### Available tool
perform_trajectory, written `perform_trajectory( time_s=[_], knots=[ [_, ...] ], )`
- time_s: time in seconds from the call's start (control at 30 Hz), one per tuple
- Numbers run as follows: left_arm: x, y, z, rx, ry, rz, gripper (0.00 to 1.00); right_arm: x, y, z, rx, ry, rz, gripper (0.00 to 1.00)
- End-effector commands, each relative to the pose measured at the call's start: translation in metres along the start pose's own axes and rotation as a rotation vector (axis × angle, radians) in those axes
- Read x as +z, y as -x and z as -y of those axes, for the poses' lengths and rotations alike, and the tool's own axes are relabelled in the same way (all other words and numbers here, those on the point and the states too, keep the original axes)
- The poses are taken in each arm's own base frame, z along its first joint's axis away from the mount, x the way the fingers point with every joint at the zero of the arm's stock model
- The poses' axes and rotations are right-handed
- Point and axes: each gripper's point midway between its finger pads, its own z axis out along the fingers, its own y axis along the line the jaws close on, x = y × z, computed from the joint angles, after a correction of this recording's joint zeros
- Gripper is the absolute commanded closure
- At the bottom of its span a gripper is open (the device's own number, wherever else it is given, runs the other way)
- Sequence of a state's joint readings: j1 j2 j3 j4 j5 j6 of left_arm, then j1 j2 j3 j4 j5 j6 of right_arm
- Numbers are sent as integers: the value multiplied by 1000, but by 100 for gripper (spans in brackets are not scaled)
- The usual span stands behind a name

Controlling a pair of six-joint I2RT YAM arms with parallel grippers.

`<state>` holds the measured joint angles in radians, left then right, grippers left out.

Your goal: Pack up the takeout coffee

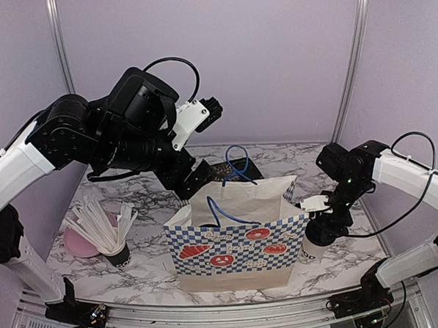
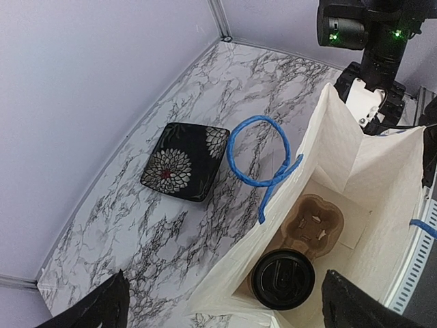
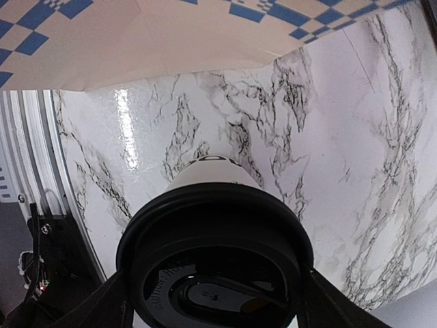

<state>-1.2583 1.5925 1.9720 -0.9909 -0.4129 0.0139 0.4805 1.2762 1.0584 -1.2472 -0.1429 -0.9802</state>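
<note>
White right arm (image 1: 410, 174) angles down, jaws flanking cup (image 3: 215, 225), grip unclear; left jaws agape.

No text is clear enough to read. The paper bag (image 1: 238, 247), lower centre of the overhead view, carries lettering among blue checks, too small to make out. Raised lettering on the black lid (image 3: 215, 253) is illegible.

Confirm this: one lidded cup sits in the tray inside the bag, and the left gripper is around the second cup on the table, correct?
Wrong arm: the right wrist view shows the right gripper around the second cup on the table. The rest holds: one lidded cup sits in the tray inside the bag.
</note>
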Motion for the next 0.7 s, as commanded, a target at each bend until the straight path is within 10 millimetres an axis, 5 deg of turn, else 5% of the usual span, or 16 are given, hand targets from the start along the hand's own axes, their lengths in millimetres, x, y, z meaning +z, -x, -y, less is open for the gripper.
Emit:
perform_trajectory(
  time_s=[0.0,0.33,0.67],
  knots=[
    [-16,11,-14,-36,33,59,1,-2,2,0,4,-16,-1,26],
    [-41,5,-54,-43,136,79,1,-44,32,12,-17,-22,96,33],
    [13,-22,-32,98,-64,-53,1,-98,59,70,107,-174,215,34]
  ],
)
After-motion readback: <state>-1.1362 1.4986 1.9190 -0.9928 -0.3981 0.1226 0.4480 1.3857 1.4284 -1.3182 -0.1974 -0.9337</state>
